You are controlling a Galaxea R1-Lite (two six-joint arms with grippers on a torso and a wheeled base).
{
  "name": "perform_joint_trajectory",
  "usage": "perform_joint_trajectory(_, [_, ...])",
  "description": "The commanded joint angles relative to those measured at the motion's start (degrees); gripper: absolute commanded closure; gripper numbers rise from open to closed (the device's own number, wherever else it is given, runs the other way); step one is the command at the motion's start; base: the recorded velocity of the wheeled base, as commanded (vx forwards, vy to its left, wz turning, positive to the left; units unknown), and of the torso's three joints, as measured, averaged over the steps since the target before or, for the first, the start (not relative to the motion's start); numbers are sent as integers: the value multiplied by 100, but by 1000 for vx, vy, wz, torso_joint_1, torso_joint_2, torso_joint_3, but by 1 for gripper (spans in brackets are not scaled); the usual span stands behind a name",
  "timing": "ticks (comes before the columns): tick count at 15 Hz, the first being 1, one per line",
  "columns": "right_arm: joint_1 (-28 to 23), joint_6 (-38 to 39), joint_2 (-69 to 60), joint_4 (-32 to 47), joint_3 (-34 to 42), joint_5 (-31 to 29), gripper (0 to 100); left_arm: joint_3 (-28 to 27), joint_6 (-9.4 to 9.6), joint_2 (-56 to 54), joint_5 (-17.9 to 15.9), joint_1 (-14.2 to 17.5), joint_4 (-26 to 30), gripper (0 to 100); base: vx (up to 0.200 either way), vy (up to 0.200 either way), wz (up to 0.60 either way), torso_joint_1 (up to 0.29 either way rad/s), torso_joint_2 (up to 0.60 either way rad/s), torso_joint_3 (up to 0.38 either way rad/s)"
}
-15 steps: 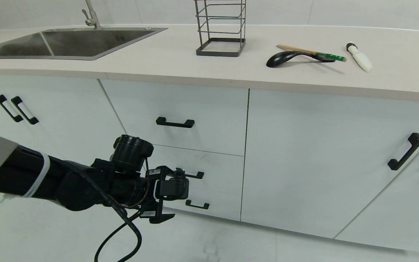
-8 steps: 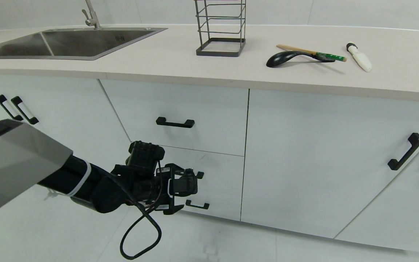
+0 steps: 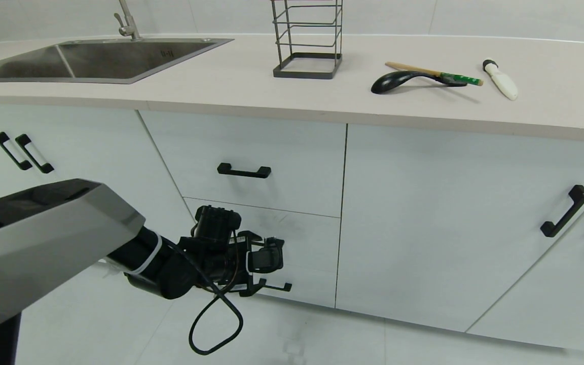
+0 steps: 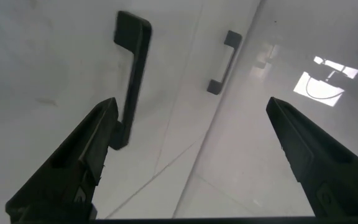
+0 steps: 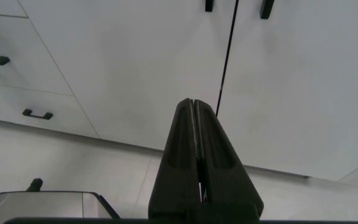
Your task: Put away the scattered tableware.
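Tableware is lying up on the pale tabletop (image 3: 221, 86), well apart from the working arm. There is a glossy black plastic spoon (image 3: 398, 80), a pair of wooden chopsticks with green-patterned tops (image 3: 434, 73) touching its handle, and a white utensil with a black end (image 3: 501, 83) just beside them. A dark wire rack (image 3: 307, 43) is standing near the steel sink (image 3: 94, 56).

Down below, the left pincer (image 3: 270, 263) is hanging in front of the white drawer stack, its jaws spread wide and gripping nothing. In the left wrist view the black bar handle (image 4: 132, 74) of a drawer is showing close against one finger (image 4: 73, 168), off-centre in the gap. The right pincer (image 5: 193, 102) is pressed fully closed and empty, facing the cupboard doors.

The step in hand seems to be opening a drawer for the tableware. To do it well, the left pincer should be shifting sideways until the bar is sitting centred between the jaws. It should then be closing squarely on the bar's middle and pulling straight outward, so the grip is not slipping.
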Motion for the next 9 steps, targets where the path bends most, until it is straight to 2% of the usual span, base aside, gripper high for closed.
perform_joint_trajectory(1, [0,-1,7,-1,0,2,100,-461,64,275,1,-2,-3,0,0,0,0,0,0,0])
perform_joint_trajectory(9, [0,-9,7,-1,0,2,100,-575,46,565,-8,-19,-12,0,0,0,0,0,0,0])
